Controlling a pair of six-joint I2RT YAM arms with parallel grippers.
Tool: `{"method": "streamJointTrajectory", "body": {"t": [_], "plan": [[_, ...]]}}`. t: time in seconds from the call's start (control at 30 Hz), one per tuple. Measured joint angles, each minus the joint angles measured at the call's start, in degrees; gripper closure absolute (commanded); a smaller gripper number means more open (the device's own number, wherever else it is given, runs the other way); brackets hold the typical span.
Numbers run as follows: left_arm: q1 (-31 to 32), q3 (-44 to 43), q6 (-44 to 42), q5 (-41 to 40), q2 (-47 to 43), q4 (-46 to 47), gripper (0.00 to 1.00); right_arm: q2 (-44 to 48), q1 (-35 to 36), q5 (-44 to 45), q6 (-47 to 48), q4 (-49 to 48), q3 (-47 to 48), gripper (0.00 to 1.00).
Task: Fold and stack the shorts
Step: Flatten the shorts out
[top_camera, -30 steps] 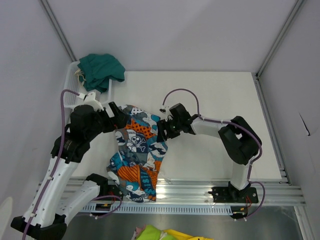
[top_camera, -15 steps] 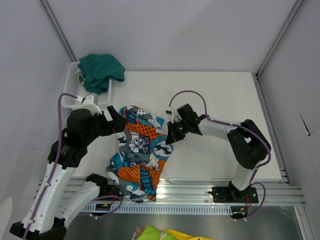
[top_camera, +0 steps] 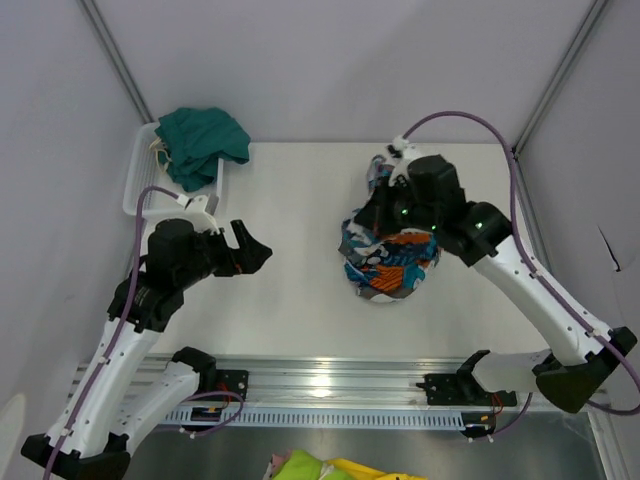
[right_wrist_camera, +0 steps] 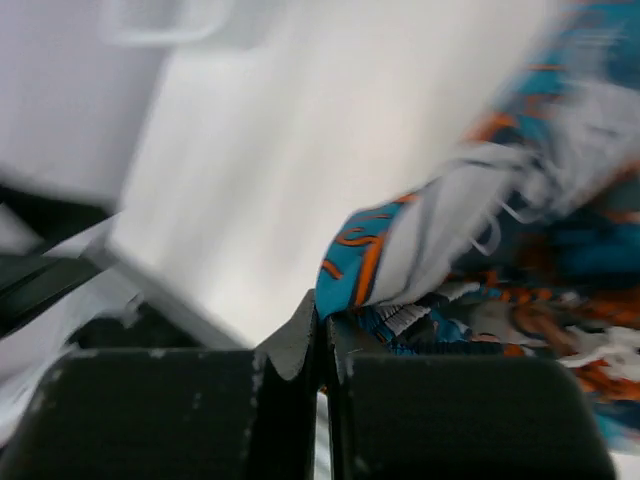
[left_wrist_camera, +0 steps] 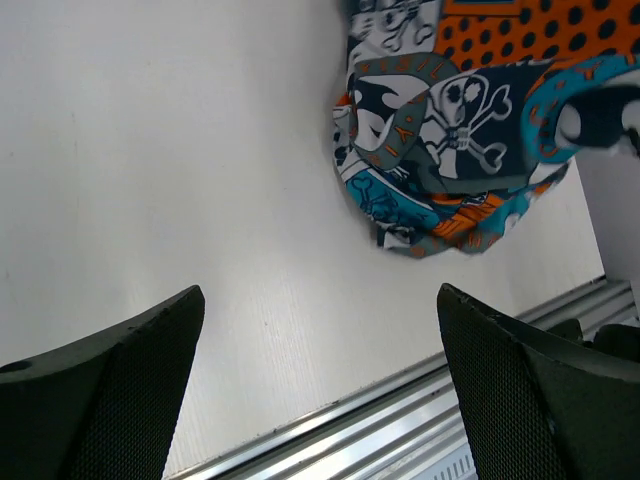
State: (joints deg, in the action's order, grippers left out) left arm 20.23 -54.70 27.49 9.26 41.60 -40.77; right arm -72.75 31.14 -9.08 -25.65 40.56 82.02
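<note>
The patchwork shorts [top_camera: 392,258] are being held in a loose bunch well to the right of the white basket [top_camera: 138,178], over the table [top_camera: 300,310] on which the basket is standing; whether the hanging lower folds are touching the tabletop cannot be told. The fabric is being pinched by the right gripper [right_wrist_camera: 322,335], whose fingers are being pressed together on an edge of the print, as is being shown in the right wrist view; from above, that gripper is being plainly seen over the cloth. The plain teal shorts [top_camera: 205,140] are being carried by the basket, heaped at its far end and spilling over its right-hand rim, with a white drawstring [top_camera: 160,150] dangling at the basket's inside. The left gripper [top_camera: 254,247] is being held to the near right of the basket, between it and the patchwork shorts and apart from both; its fingers [left_wrist_camera: 120,390] are being spread wide, only bare tabletop being seen through the gap.
</note>
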Motion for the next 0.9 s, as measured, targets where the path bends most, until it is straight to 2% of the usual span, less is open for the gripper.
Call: {"method": "streamJointTrajectory", "body": {"t": [0.07, 0.1, 0.13, 0.17, 0.2, 0.3, 0.4, 0.57, 0.7, 0.8, 0.83, 0.87, 0.9], "plan": [[0.5, 0.5, -0.2, 1.0, -0.4, 0.7, 0.01, -0.3, 9.8, 1.2, -2.3, -0.5, 3.0, 1.00], [0.5, 0.6, -0.4, 1.3, -0.8, 0.9, 0.01, -1.2, 14.3, 1.1, -3.4, -0.8, 3.4, 0.78], [0.5, 0.6, -0.5, 1.4, -1.1, 0.9, 0.01, -2.2, 16.8, 0.9, -4.3, -1.1, 3.6, 0.64], [0.5, 0.6, -0.6, 1.4, -1.6, 1.0, 0.01, -4.0, 19.9, 0.5, -5.2, -1.9, 3.8, 0.55], [0.5, 0.6, -0.7, 1.2, -2.0, 1.1, 0.01, -6.6, 22.2, -0.3, -5.4, -2.7, 4.3, 0.40], [0.5, 0.6, -1.1, 0.3, -2.4, 0.7, 0.01, -15.6, 26.1, -3.1, -4.5, -4.6, 6.4, 0.22], [0.6, 0.6, -1.4, -1.6, -2.5, -0.5, 0.01, -19.5, 27.3, -6.1, -4.2, -6.0, 5.2, 0.20], [0.6, 1.4, -1.7, -2.9, -2.9, -1.8, 0.01, -14.1, 23.6, -8.1, -4.1, -9.1, -0.2, 0.21], [0.7, 5.8, -1.5, 0.0, -4.1, -0.6, 0.01, -7.3, 18.3, -3.1, -3.1, -8.6, -2.8, 0.27], [1.2, 9.7, -0.7, 1.0, -4.0, 0.1, 0.01, -4.0, 12.7, 1.5, -3.5, -8.1, -5.7, 0.27], [1.8, 10.6, -0.4, 1.1, -3.7, -0.1, 0.01, -3.3, 10.3, 3.1, -3.9, -8.0, -7.0, 0.25], [2.6, 11.2, 0.2, 1.1, -3.3, 0.0, 0.01, -2.8, 7.7, 4.6, -4.5, -8.1, -8.6, 0.11], [3.0, 11.5, 0.7, 1.2, -2.8, 0.4, 0.01, -2.5, 5.6, 6.0, -5.2, -8.3, -10.1, 0.04]]}}
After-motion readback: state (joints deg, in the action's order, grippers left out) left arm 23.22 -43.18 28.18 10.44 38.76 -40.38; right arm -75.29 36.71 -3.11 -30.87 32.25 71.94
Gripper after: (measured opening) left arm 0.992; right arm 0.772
